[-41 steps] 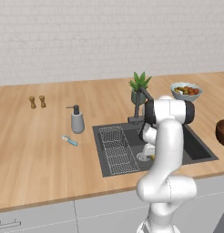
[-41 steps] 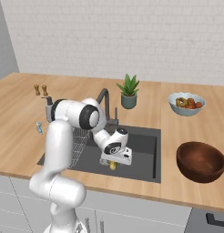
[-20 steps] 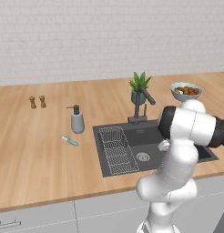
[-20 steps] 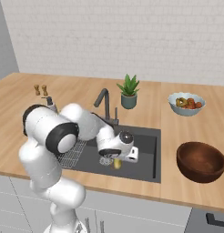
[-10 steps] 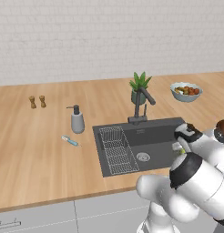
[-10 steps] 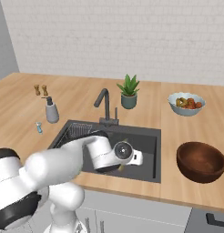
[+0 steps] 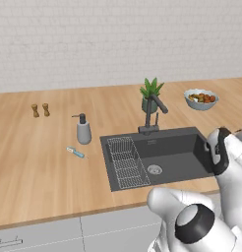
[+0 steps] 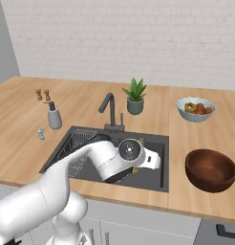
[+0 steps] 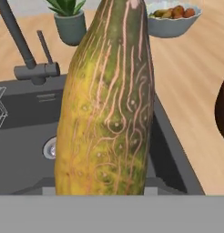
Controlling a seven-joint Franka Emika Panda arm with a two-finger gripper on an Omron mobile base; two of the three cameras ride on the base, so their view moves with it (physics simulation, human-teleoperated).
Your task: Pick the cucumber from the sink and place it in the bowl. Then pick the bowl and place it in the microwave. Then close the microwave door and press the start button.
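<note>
The cucumber is a yellow-green oblong that stands upright right in front of the hand camera, above the dark grey sink. In the right base view my gripper is shut on the cucumber, a small yellow piece under the white hand, over the right half of the sink. The fingers are hidden behind the hand. The dark brown wooden bowl stands on the counter to the right of the sink, with nothing in it. The microwave and its door are out of view.
A pale fruit bowl and a potted plant stand behind the sink, by the dark tap. A wire rack lies in the sink's left half. A soap dispenser and two small shakers stand to the left.
The arm has swung from the middle of the sink towards its right side, carrying the cucumber closer to the wooden bowl. The bowl and counter things have not moved.
</note>
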